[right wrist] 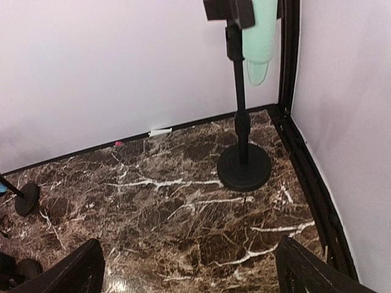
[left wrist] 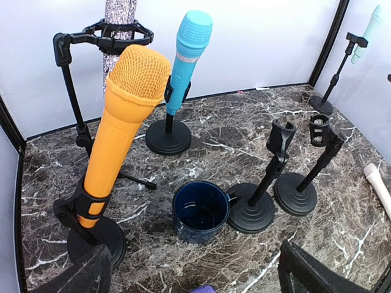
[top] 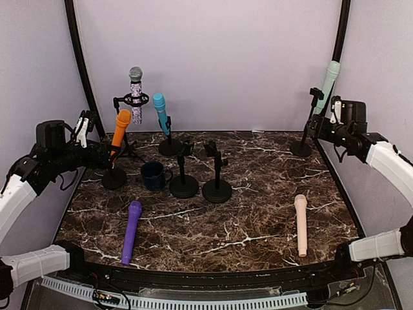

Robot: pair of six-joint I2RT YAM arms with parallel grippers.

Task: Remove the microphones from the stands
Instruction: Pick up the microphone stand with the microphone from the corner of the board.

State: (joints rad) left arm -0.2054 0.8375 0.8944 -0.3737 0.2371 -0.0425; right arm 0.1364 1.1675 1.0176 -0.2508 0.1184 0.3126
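Marble with white veins formed the brown table [top: 258, 213] in the top view, where a purple microphone [top: 131, 231] and a pale pink microphone [top: 301, 223] lay flat, so part of the work seemed done. The orange mesh-headed microphone [top: 119, 134] by the left gripper [top: 102, 156] and the mint green microphone [top: 330, 81] by the right gripper [top: 316, 129] sat in their clips. From the left wrist, the dark fingers [left wrist: 79, 274] stood wide apart, short of the orange microphone leaning in its black round-based stand [left wrist: 98, 238]; from the right wrist, the fingers [right wrist: 73, 271] were also apart and empty below the mint one on its thin black stand [right wrist: 244, 168], so both removals looked left to do.
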